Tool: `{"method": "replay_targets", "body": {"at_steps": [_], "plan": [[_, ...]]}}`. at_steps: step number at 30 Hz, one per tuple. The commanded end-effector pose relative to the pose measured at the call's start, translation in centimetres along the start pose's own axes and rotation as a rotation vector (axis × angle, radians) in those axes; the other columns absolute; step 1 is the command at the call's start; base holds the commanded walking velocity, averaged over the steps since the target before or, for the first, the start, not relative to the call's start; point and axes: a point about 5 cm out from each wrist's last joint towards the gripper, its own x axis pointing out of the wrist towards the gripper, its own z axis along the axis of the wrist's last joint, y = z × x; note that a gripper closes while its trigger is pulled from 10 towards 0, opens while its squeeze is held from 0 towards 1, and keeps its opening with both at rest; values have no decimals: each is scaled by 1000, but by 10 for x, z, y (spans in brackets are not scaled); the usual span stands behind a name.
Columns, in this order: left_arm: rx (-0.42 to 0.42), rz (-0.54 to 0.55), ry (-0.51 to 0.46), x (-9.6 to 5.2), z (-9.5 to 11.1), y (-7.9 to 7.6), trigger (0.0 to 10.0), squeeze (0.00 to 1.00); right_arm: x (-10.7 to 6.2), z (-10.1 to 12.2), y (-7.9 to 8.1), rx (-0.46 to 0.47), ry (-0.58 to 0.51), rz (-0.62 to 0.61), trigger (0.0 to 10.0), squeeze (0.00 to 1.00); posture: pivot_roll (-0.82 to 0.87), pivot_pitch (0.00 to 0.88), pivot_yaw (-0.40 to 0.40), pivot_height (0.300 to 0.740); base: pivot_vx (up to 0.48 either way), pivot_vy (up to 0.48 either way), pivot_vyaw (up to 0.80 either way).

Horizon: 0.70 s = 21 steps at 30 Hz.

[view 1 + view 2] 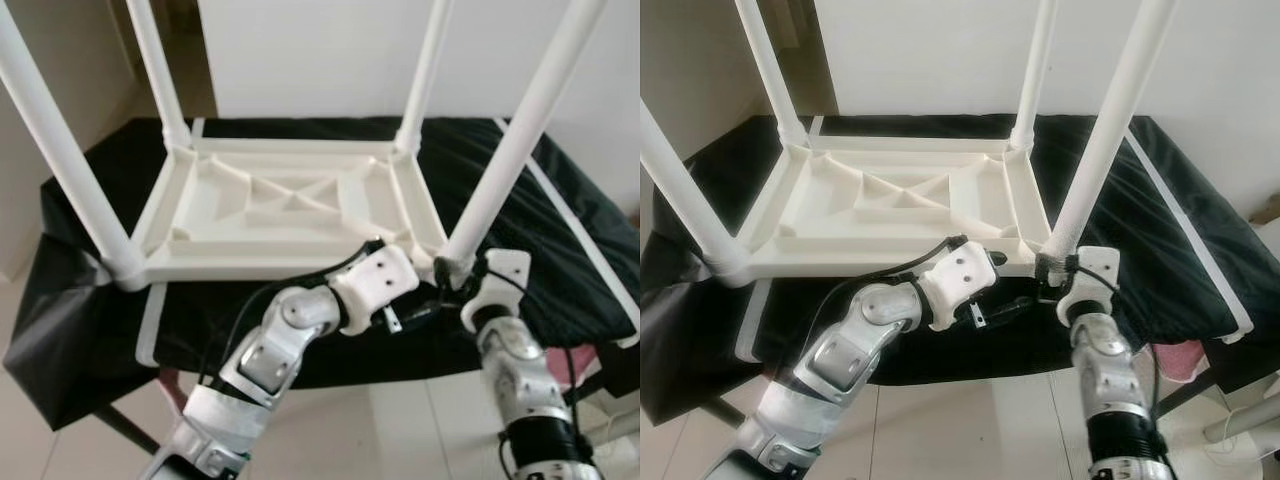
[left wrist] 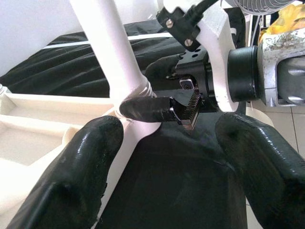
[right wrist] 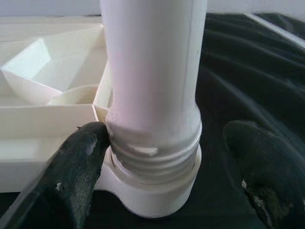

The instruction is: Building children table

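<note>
Upturned tabletop (image 1: 290, 205) on black cloth (image 1: 560, 220), four legs up.
Right gripper (image 3: 157, 157) straddles near-right leg (image 3: 152, 86), seemingly not clamped; left gripper (image 2: 162, 162) open beside it.

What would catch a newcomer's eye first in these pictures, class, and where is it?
The white children's table lies upside down on a black cloth, its four legs pointing up. At its near right corner, the right gripper sits at the threaded base of one leg, one finger touching the threads. The left gripper hovers open just beside that joint.
</note>
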Motion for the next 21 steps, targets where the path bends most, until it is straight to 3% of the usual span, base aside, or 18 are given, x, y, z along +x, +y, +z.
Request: {"method": "replay_targets", "body": {"at_steps": [1,2,4,5,8,9,10,11,16,19,21], "plan": [[-6,-5,-2,1,0,1,10000,0,-2,2,-10,4,-23,-20,10000,0,-58,23,-36,740,0,0,0],[-25,-22,-1,1,-2,0,10000,102,-2,4,-15,-8,-24,-9,10000,576,-58,21,-34,740,0,0,0],[-25,-22,-1,1,-2,0,10000,102,-2,4,-15,-8,-24,-9,10000,576,-58,21,-34,740,0,0,0],[-32,-23,0,0,-2,0,10000,1000,-2,5,-16,-10,-23,-6,10000,1000,-58,21,-34,740,0,0,0],[-45,-24,12,-2,-4,1,10000,1000,-2,9,-16,-26,-36,53,10000,1000,-55,20,-31,740,0,0,0],[-15,-58,21,-5,-6,-1,10000,0,1,15,-18,-39,-51,117,10000,796,-57,19,-29,740,0,0,0],[-15,-58,21,-5,-6,-1,10000,0,1,15,-18,-39,-51,117,10000,796,-57,19,-29,740,0,0,0],[8,-60,27,-6,-7,-1,10000,0,2,16,-18,-41,-51,140,10000,0,-58,20,-26,740,0,0,0],[-3,-46,52,-6,-11,-1,10000,0,7,18,-21,-59,-42,198,10000,0,-58,20,-26,740,0,0,0],[1,-33,147,-12,-31,1,10000,0,19,23,-23,-98,-30,326,10000,0,-51,14,-22,740,0,0,0],[-1,-33,165,-14,-34,2,10000,0,21,24,-23,-99,-26,346,10000,0,-45,12,-23,740,0,0,0]]}}
